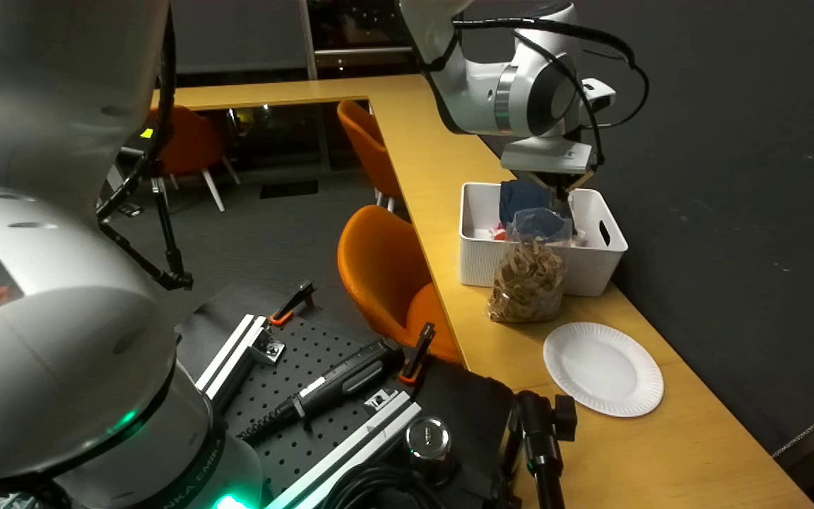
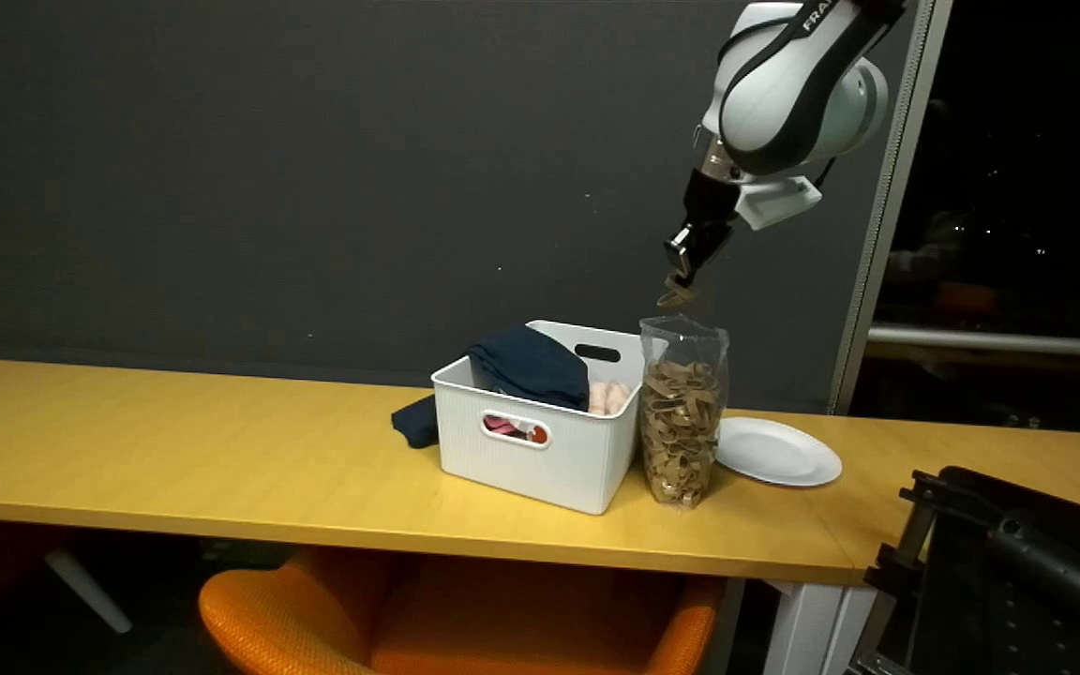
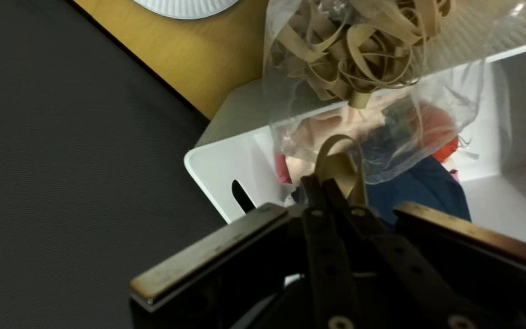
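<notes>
Black two-finger gripper (image 3: 320,185) pinched almost fully together, angled downward, tips nearly meeting; has hold of one flat tan rubber band (image 3: 344,170). Band's loop sticks out past the tips in the wrist view; in an exterior view it hangs just under them, against the dark grey wall (image 2: 362,206) behind the gripper. Below the gripper: clear plastic bag (image 2: 697,345), upright, mouth up, mostly full of loose tan bands (image 2: 681,431), upper film bare. In that same view there's a gap between held band and bag mouth. Also below the gripper, just beside the bag: white ribbed plastic basket (image 2: 521,469) with oval handle slots. In it: dark blue cloth (image 3: 423,189), pale pink soft item (image 2: 607,397), red-orange item (image 3: 446,151); can't make out what that last one is. Round white paper plate (image 1: 603,367) with fluted rim lies lower than the gripper, past the bag on the side away from the basket, flat on the light wood table (image 2: 174,431). Orange upholstered chair (image 1: 382,261) well below gripper height, at the table edge.
</notes>
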`<action>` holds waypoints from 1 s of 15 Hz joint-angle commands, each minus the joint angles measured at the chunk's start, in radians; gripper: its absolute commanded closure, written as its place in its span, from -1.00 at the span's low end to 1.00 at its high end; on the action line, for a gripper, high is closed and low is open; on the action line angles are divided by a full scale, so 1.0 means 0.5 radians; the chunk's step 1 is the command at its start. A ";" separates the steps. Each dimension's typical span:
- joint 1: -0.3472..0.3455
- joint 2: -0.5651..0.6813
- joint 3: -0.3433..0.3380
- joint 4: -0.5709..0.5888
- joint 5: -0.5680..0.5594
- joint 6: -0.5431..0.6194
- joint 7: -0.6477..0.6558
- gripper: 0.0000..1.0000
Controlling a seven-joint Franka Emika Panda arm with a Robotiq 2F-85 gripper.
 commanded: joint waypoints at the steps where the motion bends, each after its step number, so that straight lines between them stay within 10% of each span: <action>1: 0.059 -0.033 -0.019 -0.053 -0.055 -0.037 0.044 0.99; 10: 0.114 0.028 -0.063 -0.120 -0.123 -0.038 0.106 0.96; 11: 0.119 0.036 -0.072 -0.121 -0.125 -0.030 0.120 0.45; 15: 0.124 0.056 -0.095 -0.118 -0.119 -0.050 0.157 0.03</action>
